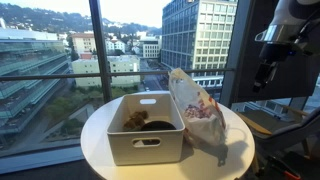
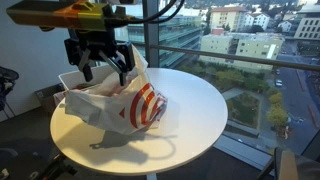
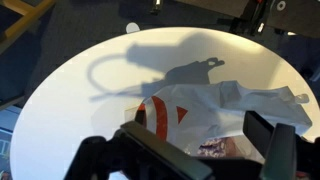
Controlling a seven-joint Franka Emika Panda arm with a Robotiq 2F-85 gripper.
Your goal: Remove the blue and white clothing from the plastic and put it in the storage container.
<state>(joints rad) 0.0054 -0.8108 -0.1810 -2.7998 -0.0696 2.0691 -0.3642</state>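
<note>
A white plastic bag (image 1: 198, 110) with a red logo stands on the round white table (image 1: 98, 140), next to the white storage container (image 1: 146, 146). Patterned clothing (image 1: 203, 112) shows through the bag; its colours are hard to tell. The clothing also shows in the wrist view (image 3: 213, 148), inside the bag (image 3: 190, 105). My gripper (image 2: 103, 72) hangs open and empty above the bag (image 2: 140, 103) in an exterior view. It also shows high at the right in an exterior view (image 1: 265, 75). In the wrist view its fingers (image 3: 210, 152) straddle the bag from above.
The container holds some brownish items (image 1: 140, 120). It sits behind the bag in an exterior view (image 2: 70, 80). Large windows surround the table. The bag's and arm's shadows fall on the tabletop (image 3: 150, 70). The table edge (image 2: 200, 150) is close on all sides.
</note>
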